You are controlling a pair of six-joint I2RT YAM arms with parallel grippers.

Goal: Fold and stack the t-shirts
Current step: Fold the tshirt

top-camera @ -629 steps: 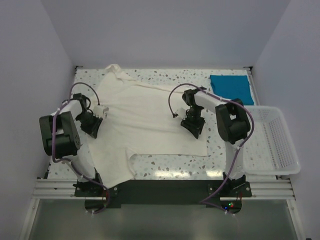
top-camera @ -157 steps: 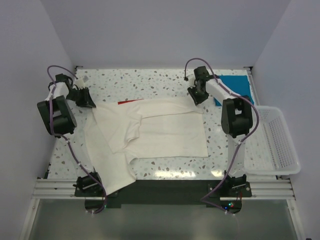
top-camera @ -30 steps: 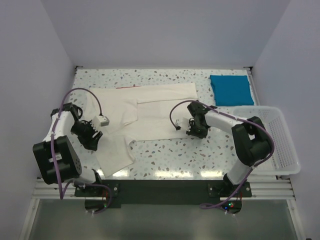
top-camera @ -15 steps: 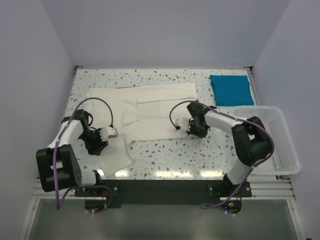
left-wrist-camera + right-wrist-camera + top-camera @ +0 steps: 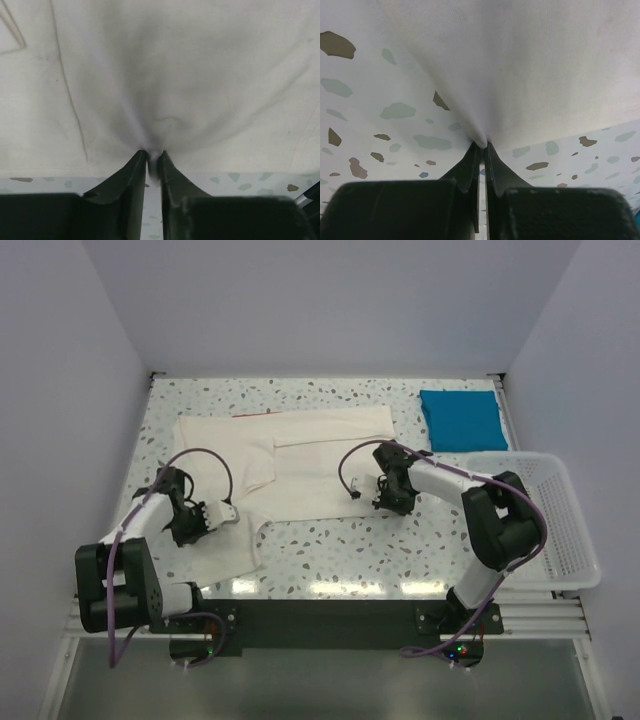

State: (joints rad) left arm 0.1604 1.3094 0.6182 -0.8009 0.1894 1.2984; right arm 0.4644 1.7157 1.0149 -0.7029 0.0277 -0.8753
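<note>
The cream-white t-shirt is spread, partly folded, across the middle and left of the frame on the speckled desk. The folded teal-blue t-shirt lies at upper right. The cream shirt's lower edge is pinched by the left end effector and the right end effector. Both pinches are best raised together and carried level, so that the fold lands square.

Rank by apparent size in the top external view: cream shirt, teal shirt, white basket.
1. cream shirt, partly folded, clearly largest
2. white basket
3. teal shirt, folded, smallest
</note>
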